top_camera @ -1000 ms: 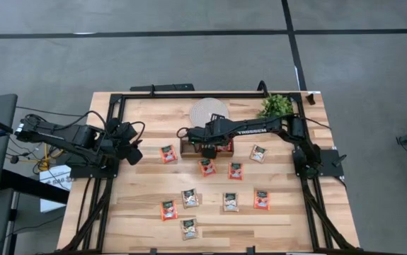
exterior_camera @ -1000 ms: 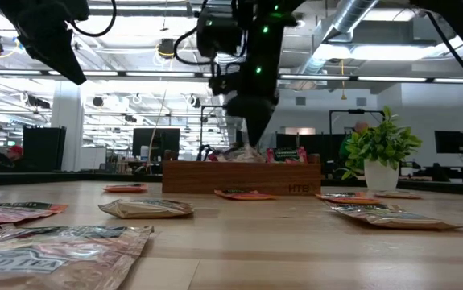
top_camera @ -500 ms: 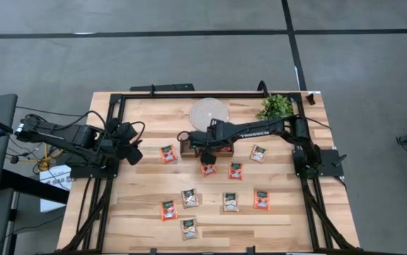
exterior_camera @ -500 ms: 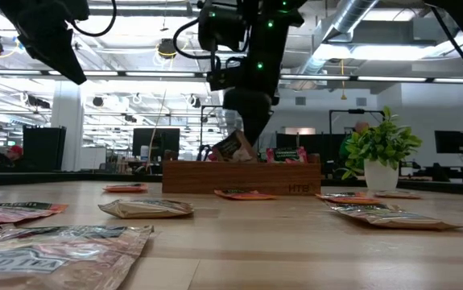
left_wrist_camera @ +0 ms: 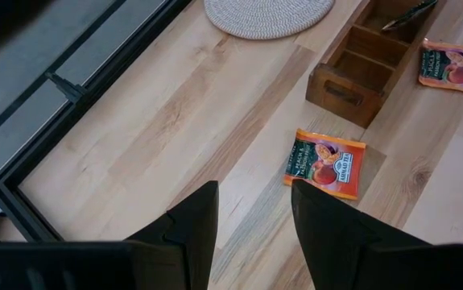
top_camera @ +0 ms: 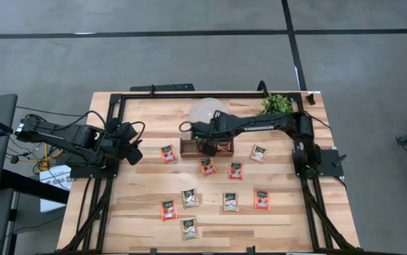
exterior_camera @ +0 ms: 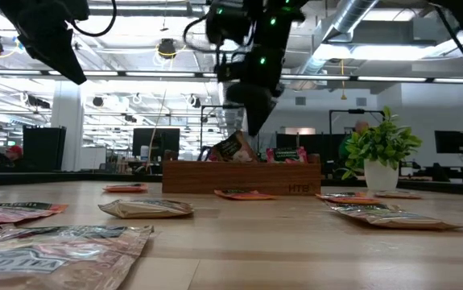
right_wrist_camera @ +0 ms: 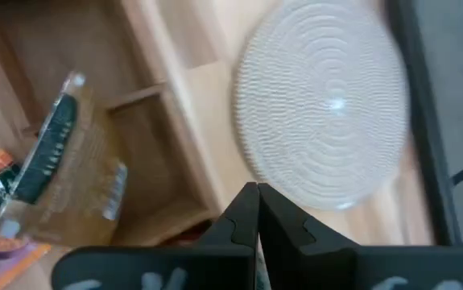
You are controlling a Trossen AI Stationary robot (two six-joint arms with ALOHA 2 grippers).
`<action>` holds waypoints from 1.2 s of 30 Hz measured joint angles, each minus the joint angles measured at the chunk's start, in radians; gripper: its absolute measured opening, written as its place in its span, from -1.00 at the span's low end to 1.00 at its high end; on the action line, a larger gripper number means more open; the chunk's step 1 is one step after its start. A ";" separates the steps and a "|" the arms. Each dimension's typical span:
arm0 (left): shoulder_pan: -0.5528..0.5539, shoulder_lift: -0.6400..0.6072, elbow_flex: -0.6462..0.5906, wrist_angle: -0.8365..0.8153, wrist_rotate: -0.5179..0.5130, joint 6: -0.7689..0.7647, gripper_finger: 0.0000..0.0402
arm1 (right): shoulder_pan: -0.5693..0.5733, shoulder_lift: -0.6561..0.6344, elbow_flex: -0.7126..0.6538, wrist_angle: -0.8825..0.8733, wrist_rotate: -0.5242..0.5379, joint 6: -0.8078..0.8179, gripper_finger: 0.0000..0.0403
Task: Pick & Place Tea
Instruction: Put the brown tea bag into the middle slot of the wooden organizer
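- Above the wooden tray [top_camera: 187, 147], at the far middle of the desk [top_camera: 146, 120]: the right gripper [right_wrist_camera: 257, 211], lifted clear of the compartments, with jaws pressed together and nothing between them.
- Just below those jaws, inside one compartment of the tray: one pale tan tea sachet [exterior_camera: 233, 147], leaning tilted with its dark green band upward, apart from the jaws.
- Beside the tray, on its far side: the round white disc [top_camera: 204, 110], not touched.
- On the open desk, on the near side of the tray: the other tea sachets, lying flat and well apart from each other, in two loose rows.
- Closest to the right gripper, probably: the red-orange sachet [top_camera: 207, 166] just in front of the tray; so down and toward the near edge from the jaws.
- Almost square in shape, so no strong long axis to match; likely enough to turn the jaws across any two opposite edges.
- At the left edge of the desk: the left gripper [left_wrist_camera: 254, 221], waiting with jaws apart and empty.
- Between this waiting gripper and the tray: another red-orange sachet [left_wrist_camera: 325, 163], perhaps easier for the left arm.
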 joint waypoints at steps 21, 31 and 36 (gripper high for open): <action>0.000 0.000 0.000 0.034 -0.013 0.021 -0.25 | -0.009 -0.230 0.001 0.090 -0.446 -0.088 -0.41; 0.000 0.000 0.000 0.034 -0.013 0.023 -0.25 | 0.046 -0.117 0.000 0.089 -0.436 -0.150 -0.04; 0.000 0.000 0.000 0.034 -0.015 0.025 -0.25 | 0.031 -0.083 0.000 0.092 -0.421 -0.150 -0.08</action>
